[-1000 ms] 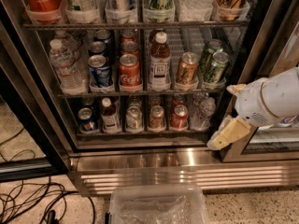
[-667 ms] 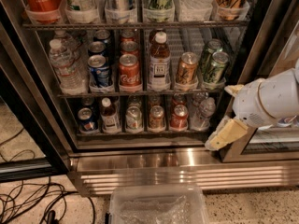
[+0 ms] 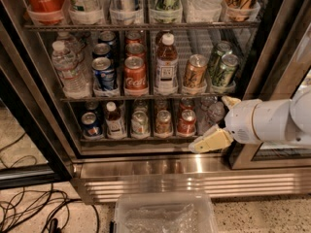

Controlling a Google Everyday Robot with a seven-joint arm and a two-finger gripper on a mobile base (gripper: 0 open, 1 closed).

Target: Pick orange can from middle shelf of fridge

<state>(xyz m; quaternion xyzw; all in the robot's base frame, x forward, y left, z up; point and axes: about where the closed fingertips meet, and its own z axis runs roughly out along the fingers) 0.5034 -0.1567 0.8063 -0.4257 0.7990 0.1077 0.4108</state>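
Observation:
The orange can (image 3: pixel 195 71) stands on the middle shelf (image 3: pixel 146 97) of the fridge (image 3: pixel 160 168), right of centre, between a tea bottle (image 3: pixel 166 62) and two green cans (image 3: pixel 222 68). My gripper (image 3: pixel 210 124) is at the lower right, in front of the bottom shelf's right end, below and to the right of the orange can. Its cream fingers (image 3: pixel 211 141) are spread apart and hold nothing. The white arm reaches in from the right edge.
Red Coca-Cola cans (image 3: pixel 135 74), blue cans (image 3: pixel 104 72) and a water bottle (image 3: pixel 68 69) share the middle shelf. More cans fill the bottom shelf (image 3: pixel 141 139). The door frame (image 3: pixel 272 72) stands at the right. A clear plastic bin (image 3: pixel 165 215) and cables (image 3: pixel 29 210) lie on the floor.
My gripper has moved left, closer to the fridge opening, at about the same height. The cans have not moved.

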